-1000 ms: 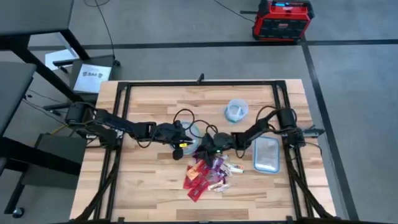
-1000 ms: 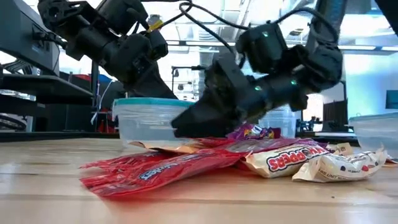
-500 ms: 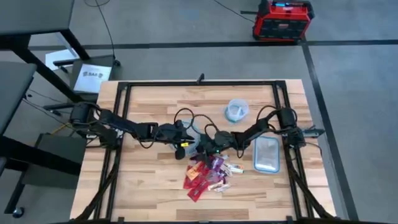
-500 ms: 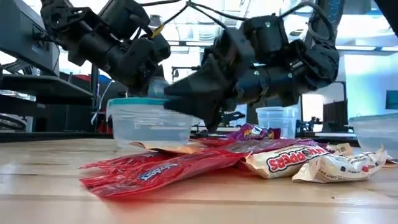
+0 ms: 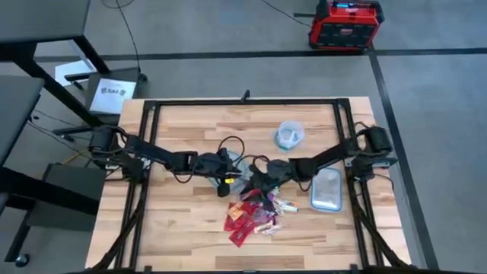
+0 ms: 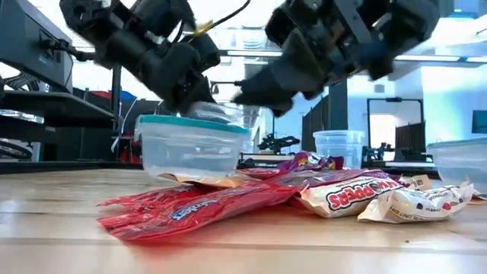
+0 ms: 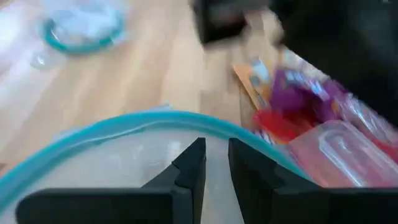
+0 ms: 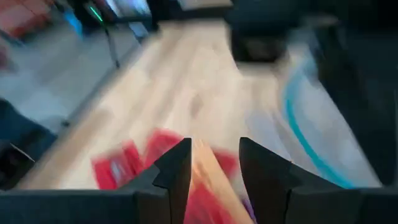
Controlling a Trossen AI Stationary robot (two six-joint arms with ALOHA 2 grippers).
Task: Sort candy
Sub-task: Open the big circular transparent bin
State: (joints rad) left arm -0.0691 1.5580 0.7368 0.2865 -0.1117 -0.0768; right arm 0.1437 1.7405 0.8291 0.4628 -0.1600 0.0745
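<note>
Jaws: right gripper [image 8: 211, 163] pinches an orange candy [image 8: 208, 174] above the pile [image 5: 255, 209], left gripper [image 7: 214, 163] nearly closed and empty over the near bowl [image 6: 190, 141]; I worry the crowded wrists clip each other or the bowl.

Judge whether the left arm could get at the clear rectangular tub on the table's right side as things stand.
Probably not easily. The left gripper sits over the nearer bowl at mid-table, and the right arm stretches across between it and the rectangular tub, which lies close to the right arm's base.
</note>
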